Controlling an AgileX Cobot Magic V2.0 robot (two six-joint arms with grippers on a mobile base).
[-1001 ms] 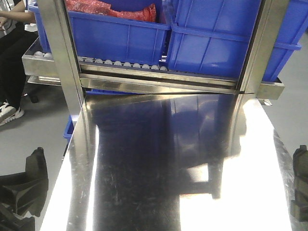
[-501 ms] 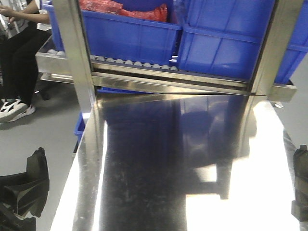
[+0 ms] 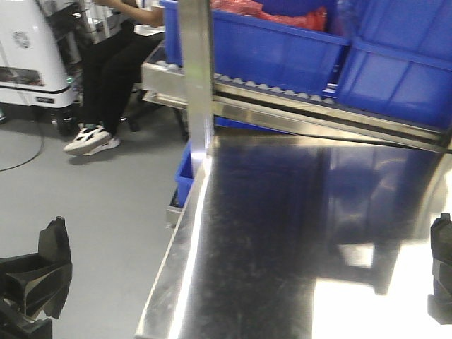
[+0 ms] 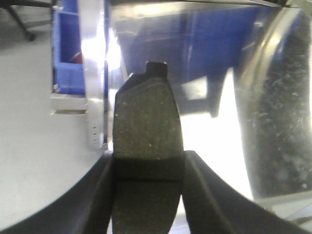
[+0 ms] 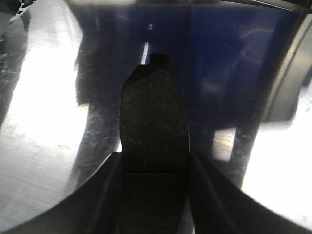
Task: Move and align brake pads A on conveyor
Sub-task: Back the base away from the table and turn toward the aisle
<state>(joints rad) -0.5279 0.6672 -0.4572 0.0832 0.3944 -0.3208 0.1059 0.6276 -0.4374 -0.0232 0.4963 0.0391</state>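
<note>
My left gripper (image 4: 148, 170) is shut on a grey-brown brake pad (image 4: 146, 126), which sticks out forward between the fingers, its cross groove level with the fingertips. It hangs over the left edge of the shiny steel table (image 4: 273, 122). My right gripper (image 5: 155, 168) is shut on a second brake pad (image 5: 153, 117), held over the steel table (image 5: 44, 122). In the front view the left gripper (image 3: 35, 279) shows at the bottom left over the floor and the right gripper (image 3: 441, 272) at the right edge. The conveyor is out of view.
A roller rack (image 3: 282, 95) with blue bins (image 3: 282, 46) stands behind the steel table (image 3: 296, 240). A steel post (image 3: 198, 70) rises at the table's far left corner. A seated person (image 3: 113, 70) and a white machine (image 3: 28, 49) are at the far left. A blue bin (image 4: 68, 48) sits on a low steel shelf.
The whole view has swung to the left: the table and rack have shifted right in the picture, and more of the floor and the person, and the white machine, have come into view. Both grippers keep their pads.
</note>
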